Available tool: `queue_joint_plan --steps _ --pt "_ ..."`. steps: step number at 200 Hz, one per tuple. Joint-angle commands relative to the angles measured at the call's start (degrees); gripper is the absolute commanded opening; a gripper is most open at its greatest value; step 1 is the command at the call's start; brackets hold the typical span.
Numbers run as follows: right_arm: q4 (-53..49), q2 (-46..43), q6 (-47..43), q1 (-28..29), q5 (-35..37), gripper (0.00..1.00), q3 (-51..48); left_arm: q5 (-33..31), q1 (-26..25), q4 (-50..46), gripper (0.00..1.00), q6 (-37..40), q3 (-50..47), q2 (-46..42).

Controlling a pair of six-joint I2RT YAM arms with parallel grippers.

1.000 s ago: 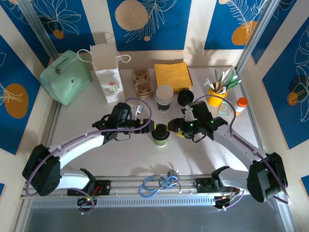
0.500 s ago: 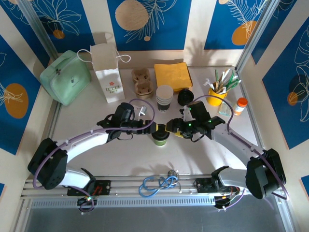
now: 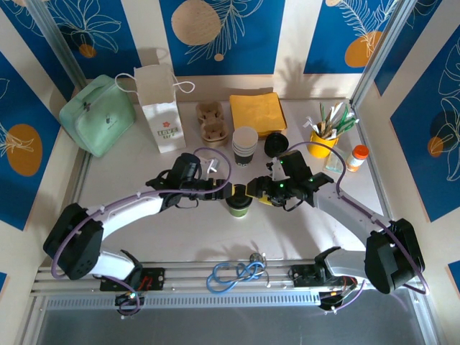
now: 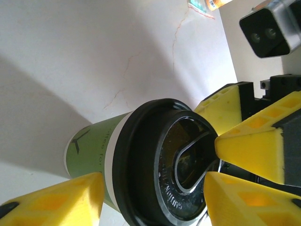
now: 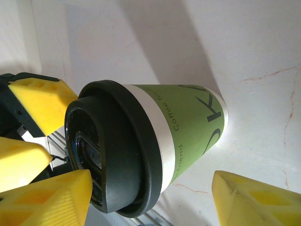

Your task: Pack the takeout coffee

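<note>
A green takeout coffee cup [image 3: 238,205] with a black lid stands upright mid-table. My left gripper [image 3: 231,192] reaches it from the left, and my right gripper [image 3: 253,192] from the right. They meet over the lid. In the left wrist view the cup [image 4: 94,150] lies between the yellow fingers of my left gripper [image 4: 150,190], which is open with the fingers close beside the lid. In the right wrist view the cup [image 5: 188,127] sits inside my right gripper [image 5: 150,193], which is open, with a wide gap on one side. Whether any finger touches the cup is unclear.
Along the back stand a white paper bag [image 3: 162,108], a mint-green pouch [image 3: 97,115], a cardboard cup carrier [image 3: 212,122], yellow napkins [image 3: 257,113], a stack of cups [image 3: 244,146], a black lid [image 3: 275,144], a yellow utensil holder [image 3: 323,140] and an orange-capped bottle [image 3: 357,157].
My left gripper has slid right up to the cup and its jaws have narrowed around the lid. The right gripper has edged slightly left. The cup has not moved.
</note>
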Motion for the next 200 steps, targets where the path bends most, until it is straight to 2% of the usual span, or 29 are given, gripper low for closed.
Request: queue_joint_plan --steps 1,200 --pt "-0.3 0.0 0.1 0.4 -1.0 0.68 0.0 1.5 -0.5 -0.7 0.56 1.0 -0.2 0.3" --pt "0.2 -0.5 0.4 -0.1 0.2 0.62 -3.4 -0.2 -0.5 -4.6 0.47 3.2 1.0 2.4"
